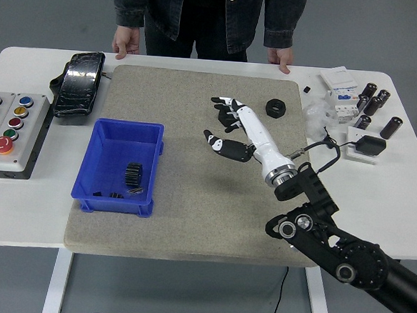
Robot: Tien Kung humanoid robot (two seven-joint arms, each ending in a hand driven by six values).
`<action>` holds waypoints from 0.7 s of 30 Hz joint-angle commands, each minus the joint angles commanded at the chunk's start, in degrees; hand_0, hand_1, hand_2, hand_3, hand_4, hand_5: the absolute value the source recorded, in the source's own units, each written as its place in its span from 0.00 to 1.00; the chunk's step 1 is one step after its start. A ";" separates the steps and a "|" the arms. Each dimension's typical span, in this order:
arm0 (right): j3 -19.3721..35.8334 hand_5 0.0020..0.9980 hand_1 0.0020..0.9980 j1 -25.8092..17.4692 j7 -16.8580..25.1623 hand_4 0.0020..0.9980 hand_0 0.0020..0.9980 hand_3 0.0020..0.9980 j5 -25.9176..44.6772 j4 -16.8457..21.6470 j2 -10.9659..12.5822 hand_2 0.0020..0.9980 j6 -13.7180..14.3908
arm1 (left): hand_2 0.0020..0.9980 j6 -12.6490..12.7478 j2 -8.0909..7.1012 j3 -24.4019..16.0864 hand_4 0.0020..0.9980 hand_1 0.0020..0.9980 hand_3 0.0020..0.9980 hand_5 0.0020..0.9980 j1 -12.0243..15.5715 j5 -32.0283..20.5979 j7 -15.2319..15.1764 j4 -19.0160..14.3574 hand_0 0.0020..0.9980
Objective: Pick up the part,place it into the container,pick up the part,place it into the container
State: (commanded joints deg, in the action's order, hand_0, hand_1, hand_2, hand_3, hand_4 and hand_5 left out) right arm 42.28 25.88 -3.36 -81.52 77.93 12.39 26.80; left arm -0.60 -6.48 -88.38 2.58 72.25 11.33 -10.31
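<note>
The blue container [112, 206] stands at the mat's left, with a black gear [134, 174] and a few small dark bits lying inside it. My right hand [224, 123] hovers open over the middle of the mat, fingers spread and holding nothing. It covers the spot where one black nut lay, and I can see only part of that nut now. A second black nut [275, 107] lies just right of the hand, apart from it. My left arm is out of sight.
A person stands at the far side with one hand [124, 47] and the other hand [281, 59] resting on the table edge. A button box [6, 131] and black pedal [79, 83] sit left. Capacitors [373, 102], a white box [340, 83] and a charger [370, 146] sit right.
</note>
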 joint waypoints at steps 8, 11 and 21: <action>5.92 0.16 0.74 -4.99 4.42 0.71 0.61 0.78 1.00 0.70 -1.61 0.78 2.06 | 0.54 -0.64 -1.51 1.69 0.61 0.52 0.64 0.42 -2.35 -0.10 -0.53 0.00 0.62; 7.39 0.16 0.74 -6.23 4.27 0.71 0.61 0.78 0.29 0.91 -1.71 0.78 2.64 | 0.54 -0.90 -1.82 2.76 0.61 0.52 0.64 0.42 -4.46 -0.63 -0.74 0.00 0.62; 8.88 0.16 0.74 -5.17 -4.52 0.71 0.62 0.81 -10.08 0.13 -1.21 0.79 -0.84 | 0.54 -0.73 -0.54 0.32 0.61 0.51 0.64 0.41 -4.39 0.90 1.04 0.00 0.62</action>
State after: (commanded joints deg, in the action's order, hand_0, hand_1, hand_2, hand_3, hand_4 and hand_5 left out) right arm 51.16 20.71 -7.88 -91.59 78.06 11.18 25.96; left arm -1.33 -7.02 -88.06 -1.81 73.15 12.37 -10.31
